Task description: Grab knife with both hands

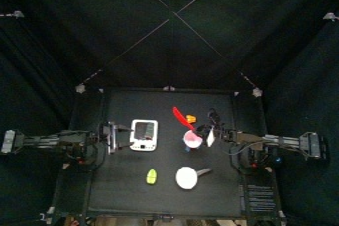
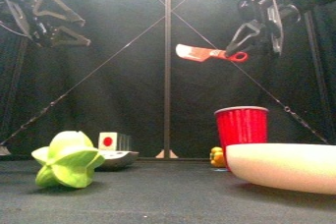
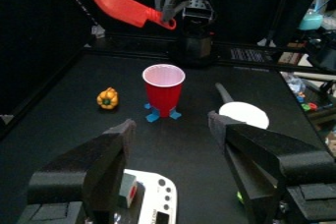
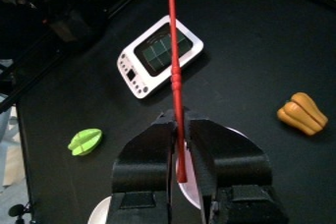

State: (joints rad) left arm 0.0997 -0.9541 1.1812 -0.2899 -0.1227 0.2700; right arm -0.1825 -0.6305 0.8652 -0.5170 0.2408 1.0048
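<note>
Front view shows me the right hand (image 2: pixel 241 51) raised high above the surface (image 2: pixel 144 174), its jaws closed partway on the handle end of the red knife (image 2: pixel 199 54). The blade juts out from that grip toward the middle of the pen, roughly level and well clear of everything below.

My right wrist camera confirms it: the knife (image 4: pixel 172 61) runs straight out from between the two jaws of the right hand (image 4: pixel 179 140), pinched edge-on.

The left hand (image 2: pixel 63 37) hangs high on the opposite side, jaws spread as wide as they go and holding nothing. It is well apart from the knife. From the left wrist camera I see those jaws gaping, with the knife (image 3: pixel 121 2) in the air across the surface, in the other arm's grip.

Down on the surface, the red cup (image 2: pixel 241 130) stands upright, with a small orange object (image 2: pixel 217 155) just beside it. A white pan (image 2: pixel 286 167) sits near the front edge, a green star-shaped toy (image 2: pixel 69 161) near the other front side, and a white rectangular device (image 1: pixel 143 135) lies flat under the left arm.
</note>
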